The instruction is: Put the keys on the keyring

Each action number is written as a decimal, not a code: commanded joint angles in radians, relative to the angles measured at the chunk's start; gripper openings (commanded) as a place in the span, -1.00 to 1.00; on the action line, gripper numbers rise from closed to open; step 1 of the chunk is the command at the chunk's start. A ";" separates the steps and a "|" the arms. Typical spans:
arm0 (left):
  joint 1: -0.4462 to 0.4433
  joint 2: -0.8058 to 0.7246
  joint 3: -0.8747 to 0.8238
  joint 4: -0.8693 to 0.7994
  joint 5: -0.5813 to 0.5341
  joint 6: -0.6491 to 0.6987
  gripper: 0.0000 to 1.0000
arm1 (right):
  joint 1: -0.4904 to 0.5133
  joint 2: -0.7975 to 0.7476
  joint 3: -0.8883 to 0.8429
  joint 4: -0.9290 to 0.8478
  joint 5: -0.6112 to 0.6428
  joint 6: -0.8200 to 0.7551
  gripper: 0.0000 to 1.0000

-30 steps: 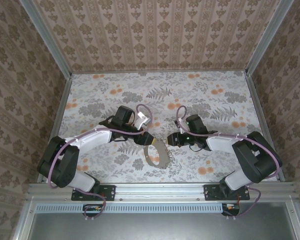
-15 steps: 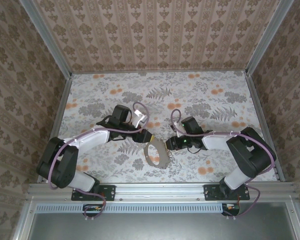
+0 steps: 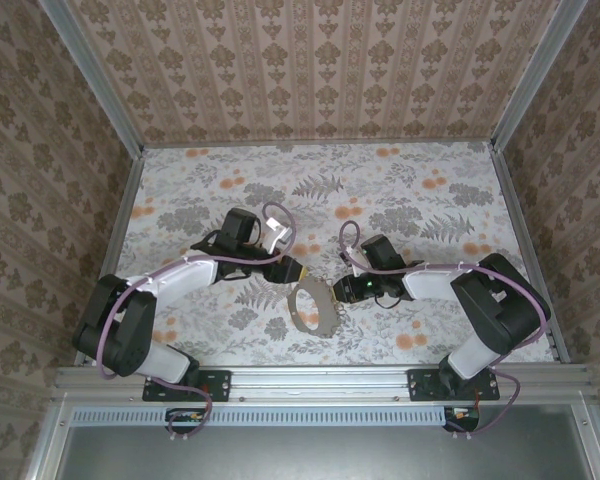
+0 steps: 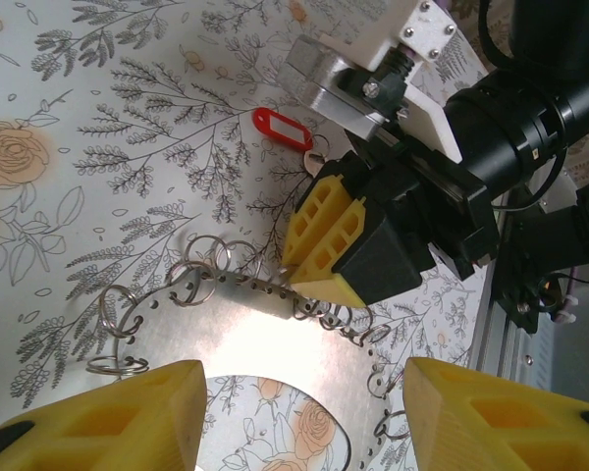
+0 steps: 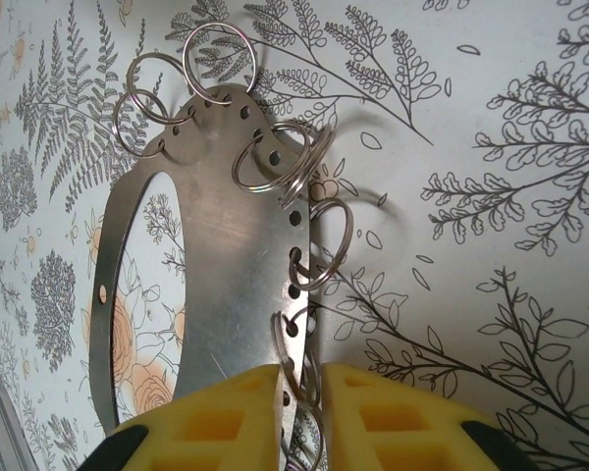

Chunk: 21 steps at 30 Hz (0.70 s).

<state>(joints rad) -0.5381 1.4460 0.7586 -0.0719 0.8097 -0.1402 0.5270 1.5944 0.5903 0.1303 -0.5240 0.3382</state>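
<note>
- The keyring (image 5: pixel 226 255) is a flat, dull metal hoop. A row of holes runs along one side, with several small split rings (image 5: pixel 222 63) hung through them.
- From the top view I place it at the near middle of the worktop (image 4: pixel 69 108), between the ends of the two arms.
- Right gripper (image 5: pixel 301 373): the fingers are narrow and closing on the holed rim of the keyring. One split ring sits in the gap beside that rim.
- Left gripper (image 4: pixel 304 371): the fingers stand wide, well above the keyring's band, which shows between them. They do not bear on the metal.
- The keys (image 4: pixel 283 129): the red tag lies flat on the worktop beyond the right gripper in the left wrist view, apart from the keyring. The small silver key at its end is partly hidden by that gripper's body.
- I find the keys not threaded on the keyring.
</note>
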 commanded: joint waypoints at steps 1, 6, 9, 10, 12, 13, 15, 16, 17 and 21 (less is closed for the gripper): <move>0.012 -0.038 -0.008 0.017 0.028 -0.019 0.11 | 0.007 -0.004 0.021 0.006 0.009 -0.026 -0.67; 0.020 -0.050 -0.008 0.010 0.028 -0.021 0.10 | 0.014 -0.028 0.011 0.030 0.007 -0.050 -0.76; 0.023 -0.064 -0.006 -0.001 0.025 -0.018 0.10 | 0.019 -0.067 -0.008 0.063 -0.001 -0.069 -0.83; 0.024 -0.068 -0.005 -0.004 0.028 -0.016 0.10 | 0.021 -0.088 -0.016 0.075 -0.004 -0.079 -0.86; 0.024 -0.074 -0.003 -0.008 0.038 -0.014 0.07 | 0.023 -0.135 -0.033 0.102 -0.009 -0.104 -0.91; 0.024 -0.080 -0.003 -0.006 0.050 -0.013 0.05 | 0.024 -0.169 -0.047 0.128 -0.015 -0.116 -0.94; 0.024 -0.091 -0.002 0.008 0.088 -0.018 0.01 | 0.028 -0.255 -0.076 0.180 -0.020 -0.140 -0.99; 0.023 -0.099 -0.003 0.019 0.115 -0.022 -0.01 | 0.030 -0.296 -0.093 0.206 -0.023 -0.155 -1.00; 0.020 -0.108 -0.002 0.025 0.135 -0.023 -0.02 | 0.031 -0.328 -0.104 0.229 -0.029 -0.168 -1.00; 0.013 -0.174 -0.004 0.055 0.203 -0.026 -0.08 | 0.034 -0.433 -0.123 0.299 -0.065 -0.203 -1.00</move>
<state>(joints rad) -0.5220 1.3277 0.7586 -0.0612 0.9176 -0.1524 0.5549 1.2095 0.4770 0.3195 -0.5415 0.1909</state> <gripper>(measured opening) 0.463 0.065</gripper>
